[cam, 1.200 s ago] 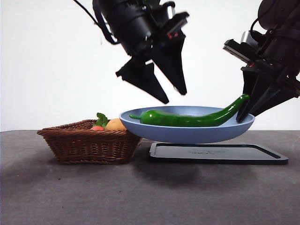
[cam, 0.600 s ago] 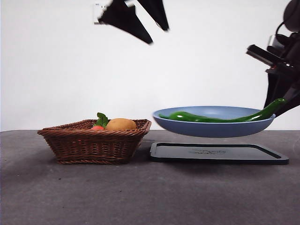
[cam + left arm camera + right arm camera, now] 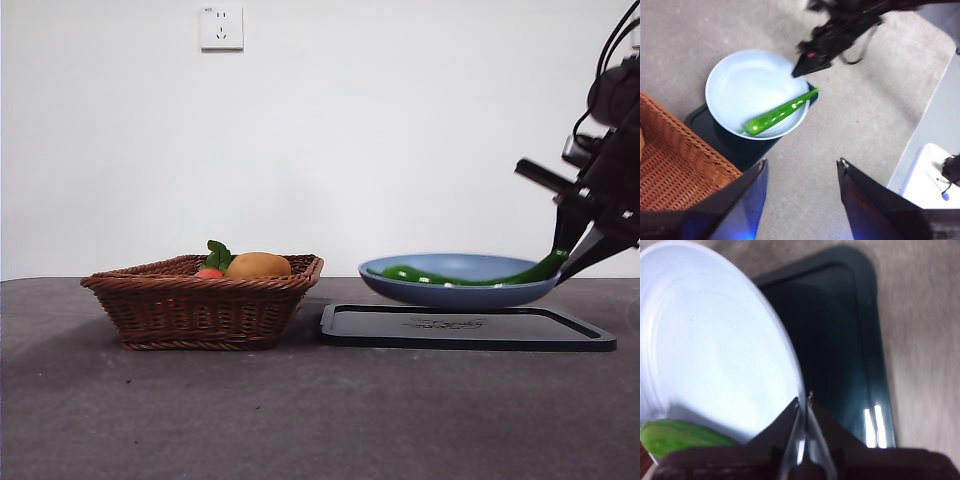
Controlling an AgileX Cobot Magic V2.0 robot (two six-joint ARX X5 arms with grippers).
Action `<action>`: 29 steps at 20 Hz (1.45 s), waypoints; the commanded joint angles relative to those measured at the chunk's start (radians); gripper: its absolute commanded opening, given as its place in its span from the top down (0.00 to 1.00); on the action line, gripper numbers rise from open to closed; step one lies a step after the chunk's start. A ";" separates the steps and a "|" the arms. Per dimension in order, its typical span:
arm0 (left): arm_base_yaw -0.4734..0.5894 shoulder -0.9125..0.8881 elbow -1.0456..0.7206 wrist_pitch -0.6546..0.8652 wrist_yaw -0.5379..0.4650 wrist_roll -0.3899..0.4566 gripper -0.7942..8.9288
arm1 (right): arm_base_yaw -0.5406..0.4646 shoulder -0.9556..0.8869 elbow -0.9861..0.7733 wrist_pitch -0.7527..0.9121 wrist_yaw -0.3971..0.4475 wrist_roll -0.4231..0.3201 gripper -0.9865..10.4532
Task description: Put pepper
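Note:
The long green pepper (image 3: 535,271) lies in the blue plate (image 3: 440,292), its tapered end sticking up over the rim. My right gripper (image 3: 575,242) is shut on that rim and holds the plate just above the black tray (image 3: 465,327). The right wrist view shows its jaws (image 3: 804,402) pinched on the plate's edge (image 3: 705,355), with the pepper's end (image 3: 680,437) close by. My left gripper (image 3: 802,170) is open and empty, high above the table. It looks down on the plate (image 3: 745,80), the pepper (image 3: 777,114) and the right gripper (image 3: 805,65).
A brown wicker basket (image 3: 200,305) with orange and red produce and small green leaves stands left of the tray; its corner shows in the left wrist view (image 3: 675,165). The tray (image 3: 840,355) lies under the plate. A socket (image 3: 221,27) is on the wall.
The right gripper has carried the plate with the pepper to the right and down, close over the tray. The left gripper has risen out of the front view.

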 commanded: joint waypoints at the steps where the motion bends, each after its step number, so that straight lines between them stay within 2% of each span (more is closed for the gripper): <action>1: -0.004 -0.012 0.023 0.000 0.002 0.010 0.66 | 0.001 0.065 0.031 0.018 -0.008 0.007 0.91; 7: -0.004 -0.026 0.023 -0.001 0.001 0.008 0.66 | 0.001 0.094 0.031 0.030 -0.007 -0.012 0.90; 11: -0.003 -0.026 0.023 -0.002 -0.002 0.008 0.66 | 0.000 0.087 0.031 0.023 -0.005 -0.031 0.79; 14: -0.003 -0.026 0.023 -0.017 -0.003 0.008 0.66 | -0.015 0.026 0.031 0.011 0.000 -0.039 0.76; 17: -0.003 -0.026 0.023 -0.023 -0.003 0.008 0.67 | -0.034 -0.111 0.031 -0.029 0.002 -0.071 0.76; 21: -0.003 -0.026 0.023 -0.025 -0.002 0.008 0.67 | -0.024 -0.381 0.031 -0.183 -0.006 -0.183 0.77; 25: -0.003 -0.026 0.023 -0.027 -0.002 0.008 0.67 | 0.069 -0.649 0.031 -0.404 -0.006 -0.277 0.77; 29: -0.003 -0.026 0.023 -0.057 -0.002 0.008 0.67 | 0.184 -0.821 0.031 -0.591 -0.006 -0.321 0.77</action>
